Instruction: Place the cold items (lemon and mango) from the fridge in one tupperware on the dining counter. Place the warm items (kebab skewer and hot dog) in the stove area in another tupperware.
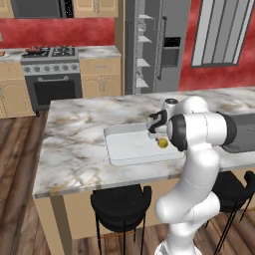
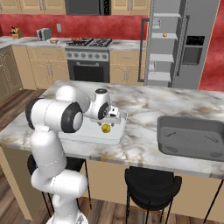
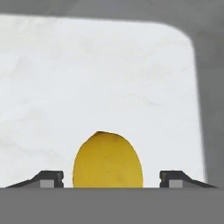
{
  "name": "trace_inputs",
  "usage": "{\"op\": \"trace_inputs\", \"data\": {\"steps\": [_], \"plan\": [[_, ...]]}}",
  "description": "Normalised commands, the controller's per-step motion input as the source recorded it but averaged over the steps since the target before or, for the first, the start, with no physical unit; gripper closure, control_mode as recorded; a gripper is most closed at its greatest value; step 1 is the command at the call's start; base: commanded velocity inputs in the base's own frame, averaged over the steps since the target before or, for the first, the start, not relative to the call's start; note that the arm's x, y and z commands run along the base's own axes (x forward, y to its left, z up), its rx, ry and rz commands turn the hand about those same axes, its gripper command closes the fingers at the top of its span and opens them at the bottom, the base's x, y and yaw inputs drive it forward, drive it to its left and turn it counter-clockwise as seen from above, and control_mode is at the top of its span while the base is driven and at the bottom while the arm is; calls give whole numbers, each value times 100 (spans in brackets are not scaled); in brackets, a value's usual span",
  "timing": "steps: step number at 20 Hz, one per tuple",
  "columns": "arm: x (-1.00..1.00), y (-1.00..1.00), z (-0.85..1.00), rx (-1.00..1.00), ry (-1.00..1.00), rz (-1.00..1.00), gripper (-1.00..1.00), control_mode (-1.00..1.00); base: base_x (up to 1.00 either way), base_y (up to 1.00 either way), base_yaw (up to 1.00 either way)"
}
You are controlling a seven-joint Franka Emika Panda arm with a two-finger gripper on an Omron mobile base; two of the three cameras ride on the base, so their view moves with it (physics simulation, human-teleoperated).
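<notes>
1. Closest to the cameras: two black stools (image 1: 121, 201) tucked under the near edge of the marble dining counter (image 1: 74, 144).
2. One gripper (image 3: 112, 178), hanging low over the white tupperware (image 1: 130, 148). The fingers are spread apart with a gap on each side of the lemon (image 3: 107, 161), so nothing is gripped.
3. One lemon, sitting between the fingertips inside the white tupperware, toward its near right corner in the left base view.
4. One grey tupperware (image 2: 191, 138) further along the same counter, well apart from the white one, by the near edge.
5. Way back: one stove (image 2: 87, 59) against the red wall, one fridge (image 2: 181, 43) with its door open, and one small yellowish thing (image 2: 165, 34) on a fridge shelf; too tiny to name.
</notes>
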Motion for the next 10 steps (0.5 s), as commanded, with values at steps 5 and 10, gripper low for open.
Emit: {"op": "trace_inputs", "data": {"steps": [5, 10], "plan": [[-19, 6, 83, -5, 1, -5, -100, -100, 0, 0, 0], [-93, 25, 84, 3, 4, -6, -100, -100, 0, 0, 0]]}}
